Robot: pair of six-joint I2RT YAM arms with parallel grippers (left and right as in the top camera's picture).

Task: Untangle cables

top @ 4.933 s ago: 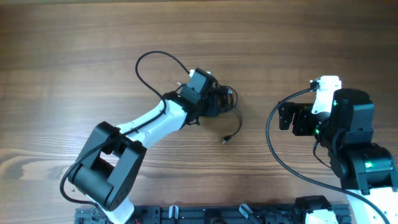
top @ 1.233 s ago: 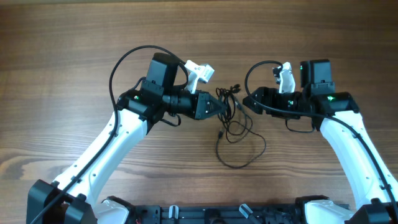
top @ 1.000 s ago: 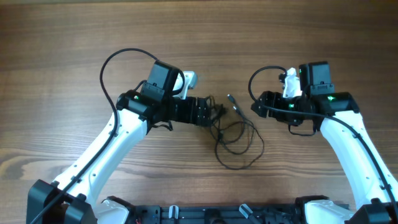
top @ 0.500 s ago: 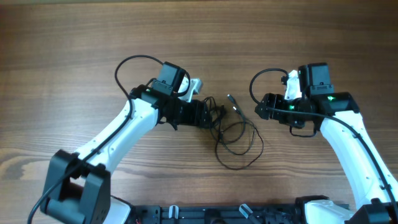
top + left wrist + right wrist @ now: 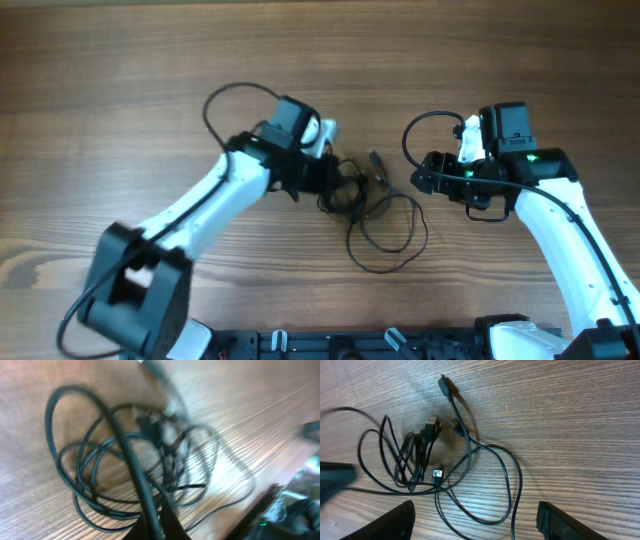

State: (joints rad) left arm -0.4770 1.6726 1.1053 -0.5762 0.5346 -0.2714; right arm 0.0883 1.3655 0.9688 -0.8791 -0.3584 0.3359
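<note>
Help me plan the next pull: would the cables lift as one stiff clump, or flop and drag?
Probably floppy: some of the cables lie in loose, curved loops flat on the table. Likely light, being thin. Lifting one strand would probably drag the rest, since strands cross in the bundle.

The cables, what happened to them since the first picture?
The cables were a tight bunch under the left gripper. Now a big loop of them lies spread out toward the robot. The right gripper came in from the right, then backed off a little, and it is open. The left gripper stayed at the bunch and seems to be clamped on a cord.
</note>
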